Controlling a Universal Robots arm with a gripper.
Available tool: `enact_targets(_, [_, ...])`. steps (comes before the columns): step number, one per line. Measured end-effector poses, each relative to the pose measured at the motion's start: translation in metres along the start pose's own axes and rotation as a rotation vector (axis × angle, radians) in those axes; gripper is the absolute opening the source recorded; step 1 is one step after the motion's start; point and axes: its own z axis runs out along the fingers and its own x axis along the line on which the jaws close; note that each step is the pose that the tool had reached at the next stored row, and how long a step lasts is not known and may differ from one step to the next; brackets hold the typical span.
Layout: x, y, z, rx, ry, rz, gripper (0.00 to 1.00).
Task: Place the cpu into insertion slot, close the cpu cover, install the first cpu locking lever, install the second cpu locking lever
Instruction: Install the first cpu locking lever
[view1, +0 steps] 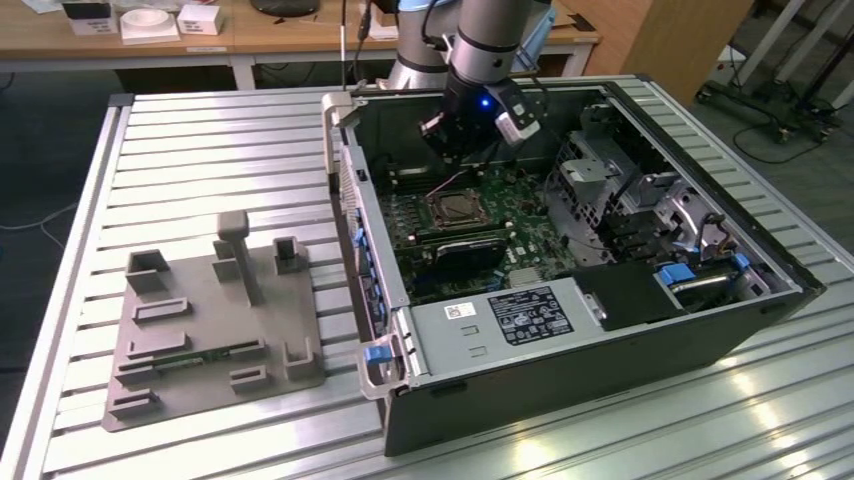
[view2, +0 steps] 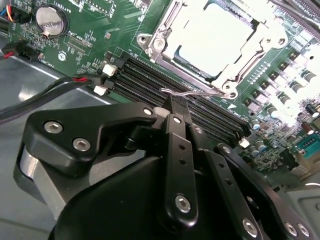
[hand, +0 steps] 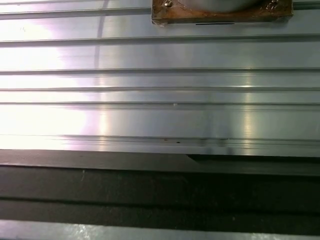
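Closed black fingers (view2: 179, 145) at the wire locking lever (view2: 192, 92), beside the cpu (view2: 215, 40)

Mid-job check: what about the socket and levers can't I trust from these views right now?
Second wrist view: glare whites out the cpu, so its seating is unreadable. The frame edge cuts off part of the cpu cover.
Second wrist view: the gripper hides with its own tip whether it touches the locking lever.
Exterior view: the insertion slot is too small to show lever positions.

The arm (view1: 483, 35) is seen reaching down from the far side, wrist tilted downward; the claw (view2: 178, 104) is held with its fingers pressed together.
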Motion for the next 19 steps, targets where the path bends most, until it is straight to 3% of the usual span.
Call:
enact_targets(2, [0.0000, 0.0000, 0.0000, -0.0052, 0.0001, -0.001, 0.10])
enact_targets(7, [0.0000, 0.0000, 0.0000, -0.0053, 0.0000, -0.001, 0.10])
enact_targets(9, [0.0000, 0.0000, 0.0000, 0.0045, 0.0001, -0.001, 0.10])
enact_targets(13, [0.0000, 0.0001, 0.0001, 0.0379, 0.0003, 0.000, 0.10])
enact_targets(15, [0.0000, 0.0000, 0.0001, 0.0421, 0.0004, -0.001, 0.10])
enact_targets(19, [0.0000, 0.0000, 0.0000, 0.0403, 0.0006, -0.001, 0.10])
